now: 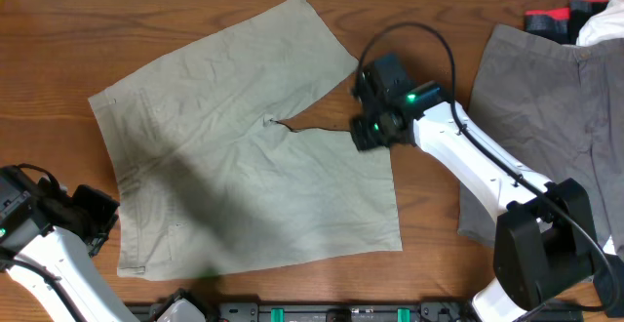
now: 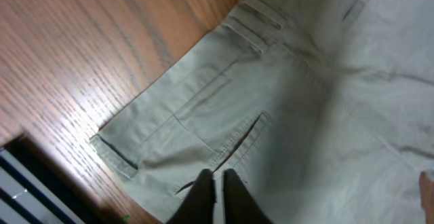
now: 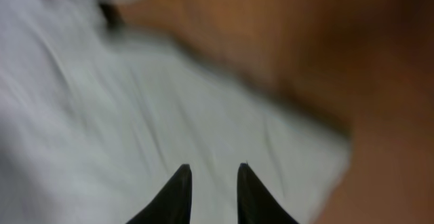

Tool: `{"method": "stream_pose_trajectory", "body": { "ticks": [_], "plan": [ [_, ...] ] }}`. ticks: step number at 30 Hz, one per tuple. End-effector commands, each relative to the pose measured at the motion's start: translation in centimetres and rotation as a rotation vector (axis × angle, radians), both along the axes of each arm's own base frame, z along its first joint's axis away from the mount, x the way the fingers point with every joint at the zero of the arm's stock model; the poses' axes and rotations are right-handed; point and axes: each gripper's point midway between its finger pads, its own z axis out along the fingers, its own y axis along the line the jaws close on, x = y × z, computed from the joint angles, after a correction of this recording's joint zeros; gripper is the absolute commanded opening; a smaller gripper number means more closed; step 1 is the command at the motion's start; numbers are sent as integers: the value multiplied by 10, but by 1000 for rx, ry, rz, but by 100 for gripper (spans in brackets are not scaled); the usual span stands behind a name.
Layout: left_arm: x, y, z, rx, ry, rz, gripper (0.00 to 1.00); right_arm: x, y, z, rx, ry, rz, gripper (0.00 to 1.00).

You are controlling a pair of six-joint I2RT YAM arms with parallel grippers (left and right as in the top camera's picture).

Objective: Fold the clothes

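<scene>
1. Khaki shorts: light beige, spread flat and lightly creased left of the middle of the table. The waistband lies to the left; one leg angles to the far right, the other to the near right. The left wrist view shows belt loops and a slit pocket.
2. Grey shorts: medium grey, flat and wrinkled at the right edge, well apart from the khaki pair, partly cut off by the frame.

One pair of shorts lies flat on the worktop, waistband to my left, legs to my right. A second pair lies well apart at my far right, with a pile behind it. My right jaws hang over the inner hem corner of the first pair's near leg, and my left jaws hang over its near waistband corner.
</scene>
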Motion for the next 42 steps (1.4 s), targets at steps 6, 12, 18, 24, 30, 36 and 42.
{"method": "stream_pose_trajectory", "body": {
  "ticks": [6,12,18,24,30,36,42],
  "plan": [
    [16,-5,8,-31,-79,-37,6,87,42,19,200,-326,-11,17],
    [17,-8,8,-49,-85,-42,6,134,60,-24,293,-347,-81,16],
    [14,-11,7,-63,-73,-41,6,174,67,-51,334,-256,-144,15],
    [12,-13,6,-71,-65,-40,6,201,24,-89,140,-156,-271,14],
    [13,-12,7,-67,-69,-40,6,198,-62,-125,-167,-90,-403,12],
    [14,-11,7,-61,-73,-41,7,191,-98,-132,-236,-42,-410,11],
    [12,-13,6,-56,-66,-74,17,189,-123,-134,-259,-14,-499,12]
  ]
}}
